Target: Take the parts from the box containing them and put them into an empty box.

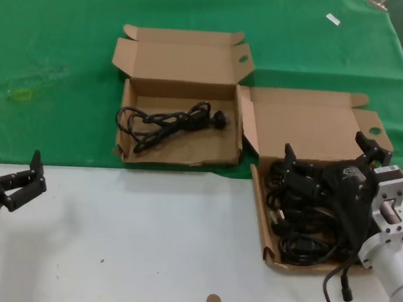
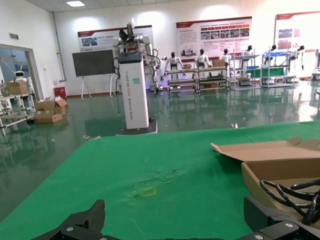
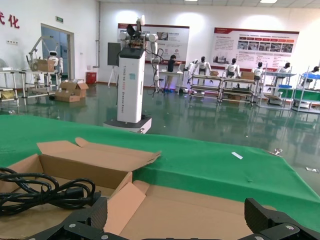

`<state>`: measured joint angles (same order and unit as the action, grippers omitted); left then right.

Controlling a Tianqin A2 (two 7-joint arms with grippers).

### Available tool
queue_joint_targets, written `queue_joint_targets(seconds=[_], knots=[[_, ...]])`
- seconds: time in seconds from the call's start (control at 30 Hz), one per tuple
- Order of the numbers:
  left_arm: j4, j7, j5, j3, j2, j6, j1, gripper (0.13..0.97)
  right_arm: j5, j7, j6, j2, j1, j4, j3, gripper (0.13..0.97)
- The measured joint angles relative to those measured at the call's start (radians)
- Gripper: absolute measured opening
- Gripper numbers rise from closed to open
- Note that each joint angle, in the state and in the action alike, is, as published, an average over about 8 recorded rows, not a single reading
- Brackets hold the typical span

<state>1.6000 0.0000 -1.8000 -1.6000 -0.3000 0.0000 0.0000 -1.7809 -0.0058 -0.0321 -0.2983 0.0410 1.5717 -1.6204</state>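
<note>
The box containing the parts (image 1: 259,198) stands open at the right and holds a heap of black cables (image 1: 306,231). My right gripper (image 1: 326,149) hangs open and empty just above that heap, in front of the raised lid (image 1: 310,122); in the right wrist view (image 3: 177,225) only the lid (image 3: 210,215) lies between its fingers. The other box (image 1: 233,150), to the left on the green cloth, holds one black cable (image 1: 168,123), which also shows in the right wrist view (image 3: 45,192). My left gripper (image 1: 26,181) is open and idle at the near left.
A green cloth (image 1: 55,53) covers the far half of the table and a white surface (image 1: 144,245) the near half. A small brown disc (image 1: 213,301) lies near the front edge. A white tag (image 1: 332,19) lies far right on the cloth.
</note>
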Motion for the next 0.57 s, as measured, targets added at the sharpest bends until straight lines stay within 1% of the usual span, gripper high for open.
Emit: queue_joint_targets(seconds=[0.57], knots=[[0.000, 0.000, 0.000, 0.000, 0.000, 0.000, 0.000, 0.966, 0.000, 0.000, 0.000, 0.000, 0.000, 0.000, 0.000, 0.966]])
